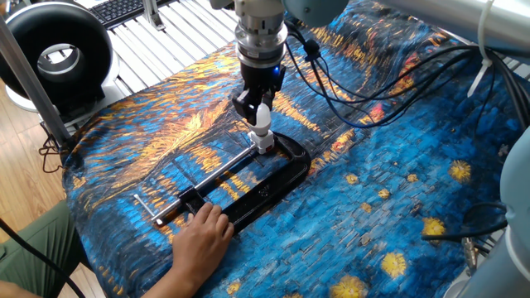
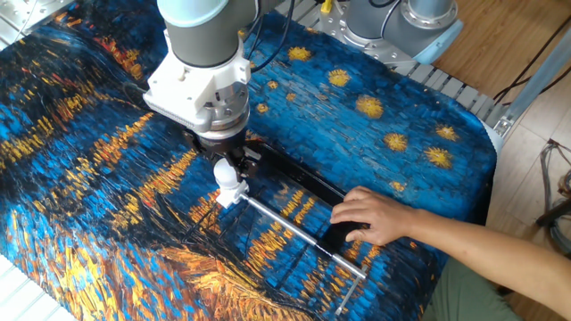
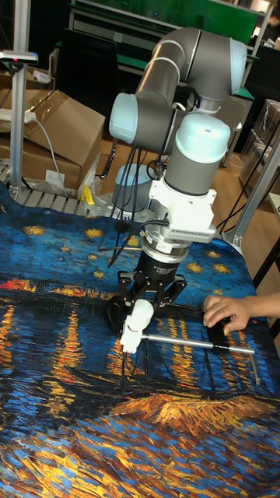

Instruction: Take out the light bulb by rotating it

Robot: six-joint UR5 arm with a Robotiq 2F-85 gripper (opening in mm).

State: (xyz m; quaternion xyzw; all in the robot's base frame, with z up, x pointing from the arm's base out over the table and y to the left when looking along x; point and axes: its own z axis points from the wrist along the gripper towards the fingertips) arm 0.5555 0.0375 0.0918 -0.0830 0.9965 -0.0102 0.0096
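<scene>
The white frosted light bulb [image 1: 262, 117] [image 2: 227, 172] [image 3: 141, 315] stands with its neck in a small white socket [image 1: 265, 142] [image 2: 229, 195]. That socket is pinched at the end of a black C-clamp [image 1: 277, 182] [image 2: 294, 178] lying on the painted blue cloth. My gripper [image 1: 260, 109] [image 2: 231, 164] [image 3: 146, 302] comes straight down over the globe, its black fingers [image 1: 248, 104] closed on the globe's sides. The bulb's screw base is hidden inside the socket.
A person's hand [image 1: 203, 232] [image 2: 375, 217] [image 3: 229, 309] presses on the clamp's handle end, beside its long silver screw bar [image 1: 222, 170]. Black cables [image 1: 348, 91] hang behind the arm. A black ring-shaped device [image 1: 54, 54] stands off the cloth at far left.
</scene>
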